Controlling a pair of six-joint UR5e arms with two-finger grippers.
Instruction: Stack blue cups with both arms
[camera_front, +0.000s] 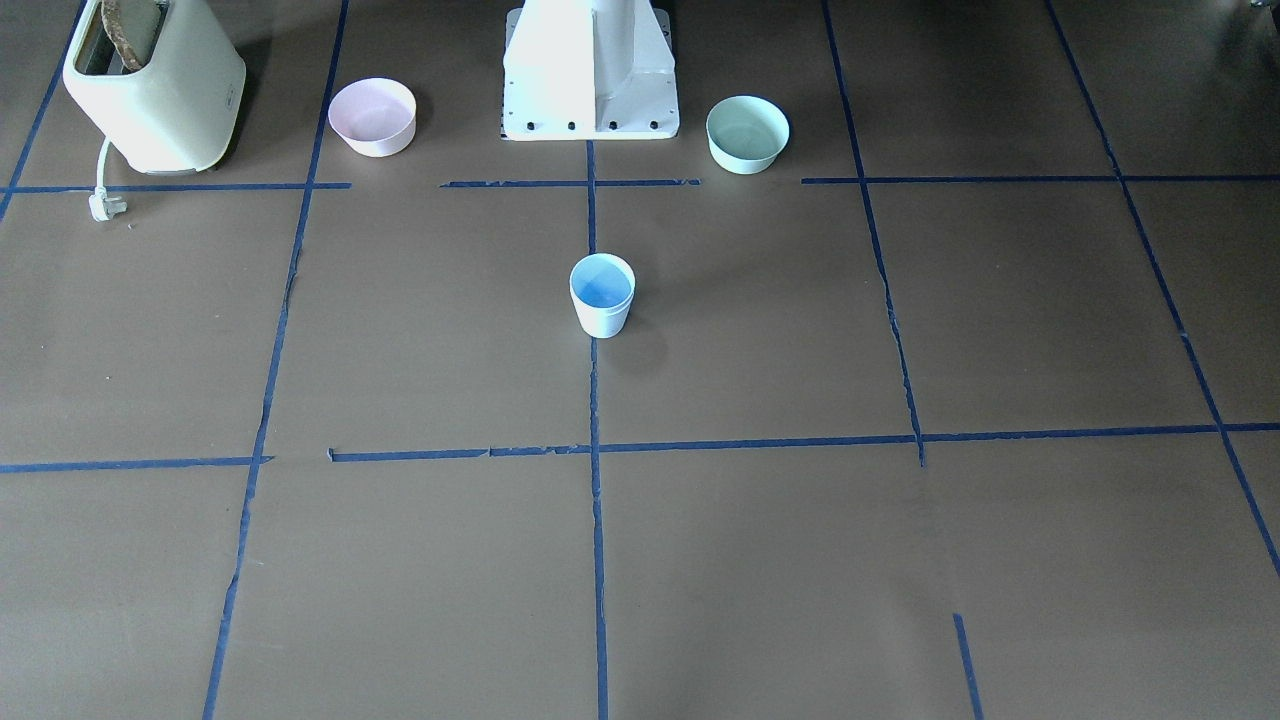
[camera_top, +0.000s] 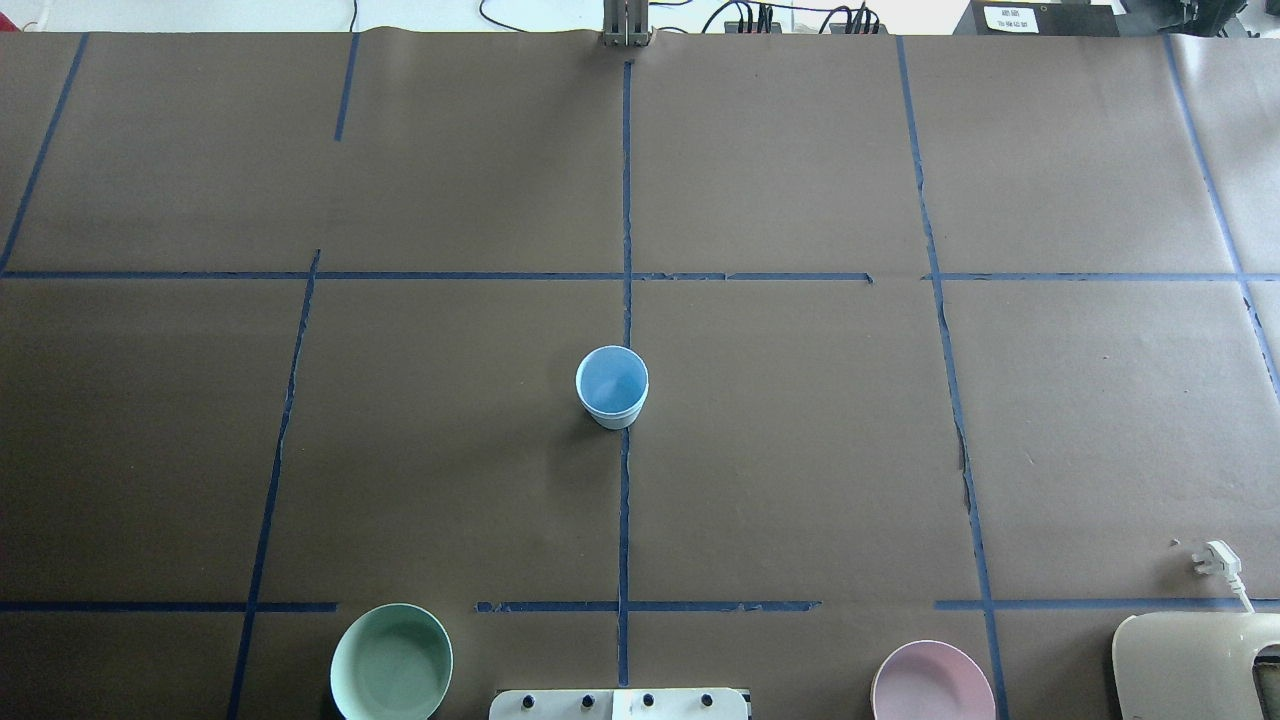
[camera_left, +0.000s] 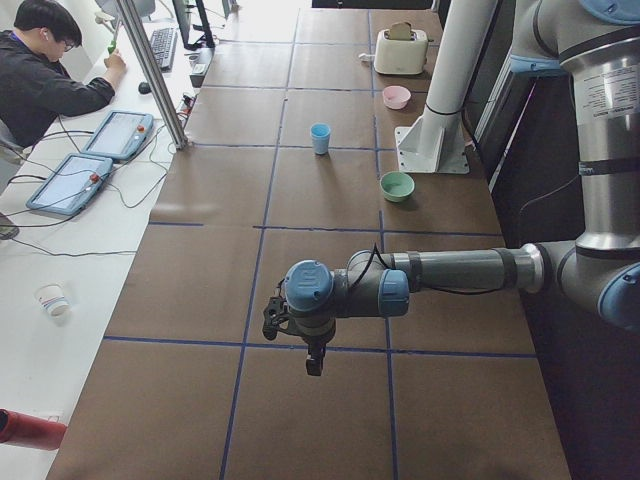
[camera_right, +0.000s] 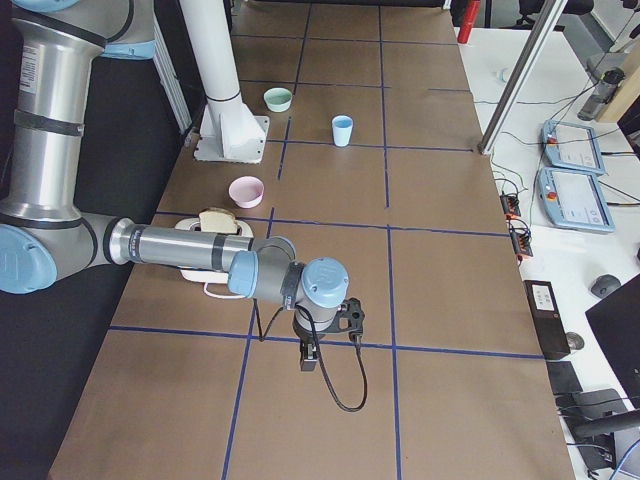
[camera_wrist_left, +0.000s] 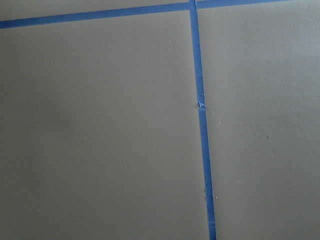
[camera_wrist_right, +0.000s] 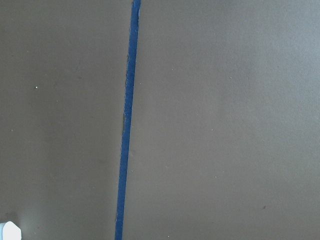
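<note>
One pale-blue cup shape (camera_front: 602, 295) stands upright on the table's centre line, bright blue inside. It also shows in the overhead view (camera_top: 612, 387), the exterior left view (camera_left: 320, 138) and the exterior right view (camera_right: 342, 130). I cannot tell whether it is a single cup or two cups nested. No other blue cup shows. My left gripper (camera_left: 315, 360) hangs over bare table far from the cup, seen only from the side. My right gripper (camera_right: 308, 355) does the same at the other end. I cannot tell whether either is open or shut. Both wrist views show only brown paper and blue tape, save for a small white object at the bottom-left corner of the right one.
A pink bowl (camera_front: 372, 115) and a mint-green bowl (camera_front: 747, 133) flank the white pedestal base (camera_front: 590, 85). A cream toaster (camera_front: 150, 85) with bread and a loose plug (camera_front: 103, 205) stands by the pink bowl. An operator (camera_left: 40, 70) sits at the side desk.
</note>
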